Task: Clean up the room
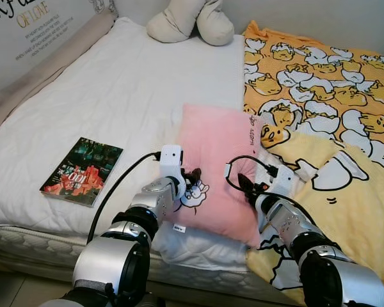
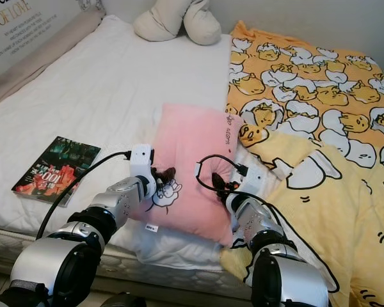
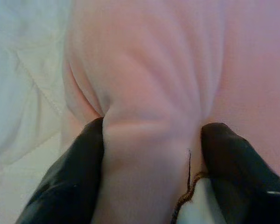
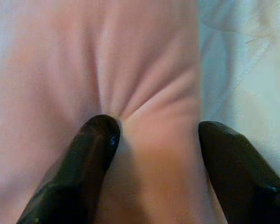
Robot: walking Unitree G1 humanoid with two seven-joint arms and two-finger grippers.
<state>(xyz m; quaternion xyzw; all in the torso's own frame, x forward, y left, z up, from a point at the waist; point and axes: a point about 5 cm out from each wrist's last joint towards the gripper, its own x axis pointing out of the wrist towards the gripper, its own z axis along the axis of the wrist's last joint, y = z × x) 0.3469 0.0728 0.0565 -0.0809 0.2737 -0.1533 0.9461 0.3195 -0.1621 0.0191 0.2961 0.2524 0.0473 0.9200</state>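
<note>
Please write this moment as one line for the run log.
left tool: shut on pillow left edge | right tool: shut on pillow right edge | pillow: on bed | book: untouched

Bed [image 1: 115, 96] with book [image 1: 82, 171], pink pillow [image 1: 221, 160], blanket [image 1: 333, 128]

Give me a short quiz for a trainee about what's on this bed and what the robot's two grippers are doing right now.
1. True or false: both grippers pinch the same pink pillow.
2. Which lies on the white mattress on the robot's left? A) a book B) a shoe C) a cup
3. Fill in: the yellow blanket lies on the robot's ____ side of the pillow.

Key
1. True: the left gripper and the right gripper each have pink fabric bunched between their fingers.
2. A, the book.
3. right
</note>
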